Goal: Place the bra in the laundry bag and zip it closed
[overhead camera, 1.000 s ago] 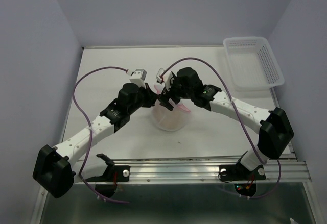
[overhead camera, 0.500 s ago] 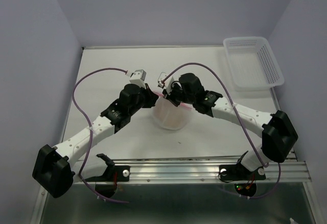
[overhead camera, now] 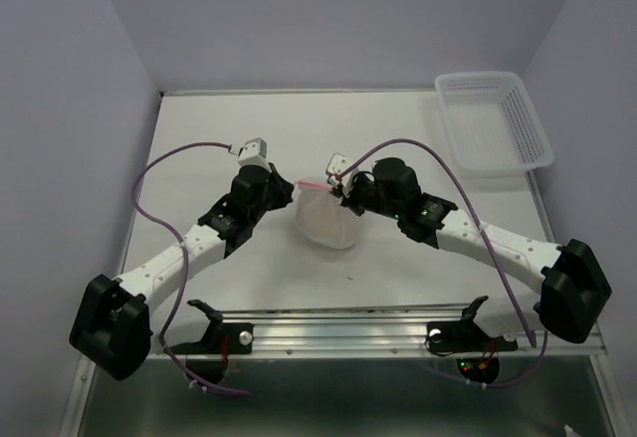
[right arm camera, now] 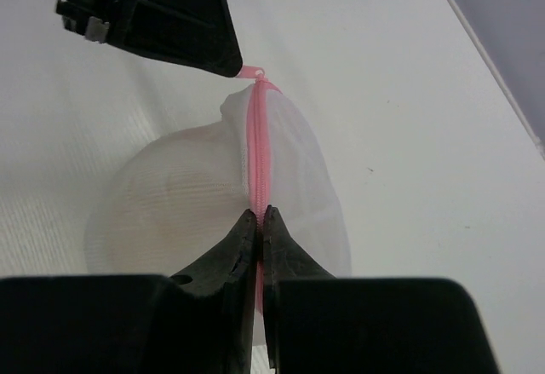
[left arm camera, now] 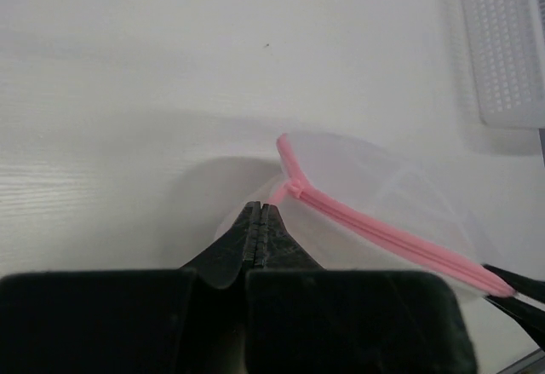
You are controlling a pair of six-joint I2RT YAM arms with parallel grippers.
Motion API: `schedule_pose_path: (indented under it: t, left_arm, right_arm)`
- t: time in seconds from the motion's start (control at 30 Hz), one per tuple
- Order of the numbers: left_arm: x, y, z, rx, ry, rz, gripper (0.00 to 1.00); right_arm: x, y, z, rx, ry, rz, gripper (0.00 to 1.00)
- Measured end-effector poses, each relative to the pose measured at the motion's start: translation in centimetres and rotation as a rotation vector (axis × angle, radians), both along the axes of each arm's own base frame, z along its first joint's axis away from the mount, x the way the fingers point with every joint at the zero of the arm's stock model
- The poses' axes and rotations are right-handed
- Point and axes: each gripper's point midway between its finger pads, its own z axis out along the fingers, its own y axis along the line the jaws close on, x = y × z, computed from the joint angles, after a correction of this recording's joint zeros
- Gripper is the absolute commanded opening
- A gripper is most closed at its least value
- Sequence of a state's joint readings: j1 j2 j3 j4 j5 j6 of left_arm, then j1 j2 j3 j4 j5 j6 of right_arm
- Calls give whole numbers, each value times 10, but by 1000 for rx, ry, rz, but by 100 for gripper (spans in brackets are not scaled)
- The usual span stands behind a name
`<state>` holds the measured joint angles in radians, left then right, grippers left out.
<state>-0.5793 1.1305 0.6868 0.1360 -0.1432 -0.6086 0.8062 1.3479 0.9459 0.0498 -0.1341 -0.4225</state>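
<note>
Fingers point(left arm camera: 247, 242) of the left gripper point(left arm camera: 258, 210), fully closed, pinch the laundry bag point(overhead camera: 323, 223) on the worktop point(overhead camera: 219, 128) at the 9 o'clock end of its zipper point(right arm camera: 258, 148). The right gripper point(right arm camera: 258, 214) clamps the 3 o'clock end, so the zipper axis spans both arms.

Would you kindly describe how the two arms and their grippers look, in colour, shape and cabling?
The left arm and right arm both have white links between bulky black joints, each trailing a thin purple cable. The left gripper and right gripper are black, with two fingers tapering to narrow tips.
</note>
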Motion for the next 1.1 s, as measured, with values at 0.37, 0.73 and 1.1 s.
schedule_pose_path:
  t: [0.37,0.73,1.1]
  left_arm:
    - [37,52,-47,40,75,168,0]
    - [41,34,-35,7,23,53,0]
    - [35,46,-20,13,3,101,0]
  right_arm:
    - [-22,-29,-2,45,-18,-28,1]
    - [-29,-23,-20,31,17,26,2]
    - [-1,39,1,-106,-146,315,8]
